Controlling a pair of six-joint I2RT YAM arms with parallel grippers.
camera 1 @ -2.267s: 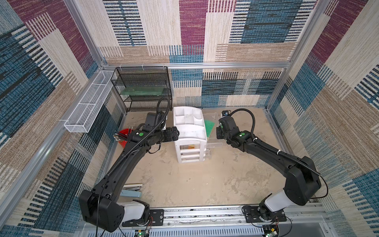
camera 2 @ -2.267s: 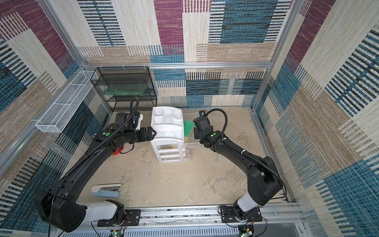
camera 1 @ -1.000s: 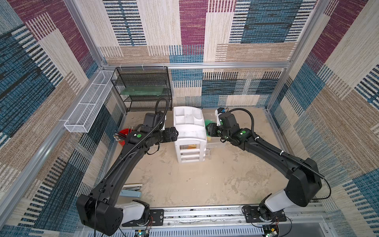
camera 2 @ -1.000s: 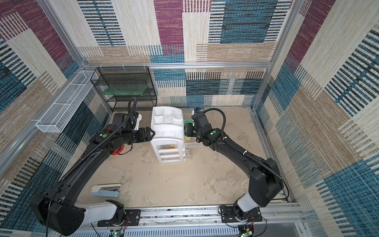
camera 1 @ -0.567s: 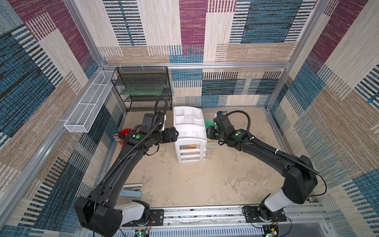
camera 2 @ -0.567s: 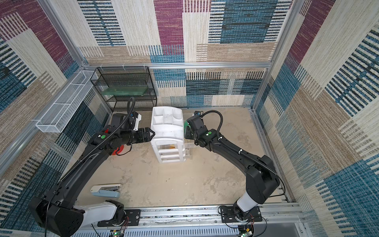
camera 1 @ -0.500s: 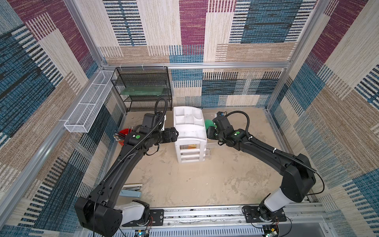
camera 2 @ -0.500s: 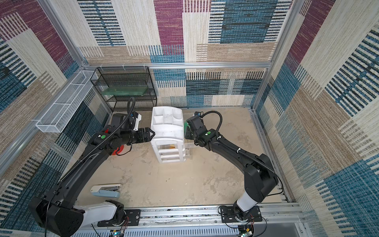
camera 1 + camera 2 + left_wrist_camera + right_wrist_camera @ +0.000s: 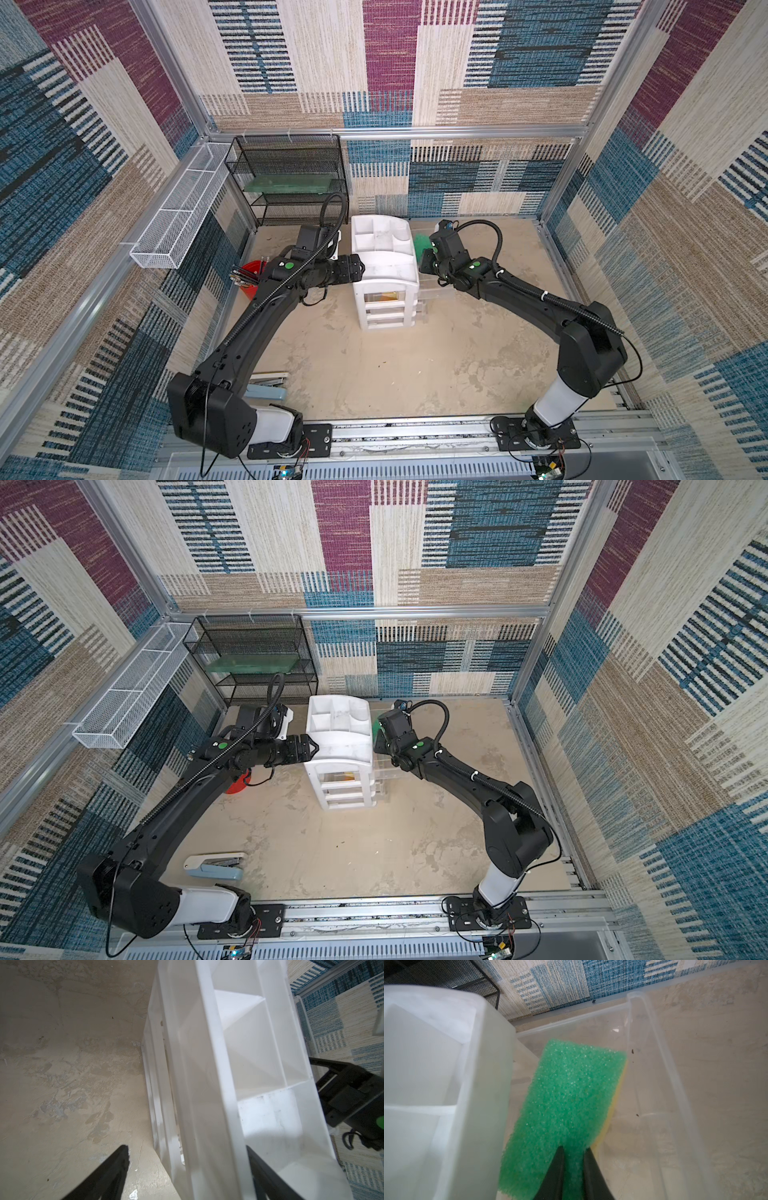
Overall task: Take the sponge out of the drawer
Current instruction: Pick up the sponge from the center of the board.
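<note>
Right gripper [image 9: 573,1150] pinches the green-and-yellow sponge [image 9: 566,1088] at the pulled-out clear drawer [image 9: 654,1059]; left gripper [image 9: 186,1148] stands wide open astride the rim of the 3-drawer chest [image 9: 386,270].

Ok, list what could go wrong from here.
The right end effector pinches only the sponge's edge, so it may slip out. The sponge is close beside the white chest, above the clear drawer, and may snag on lifting. The left end effector straddles the chest's rim open, so the chest may shift.
</note>
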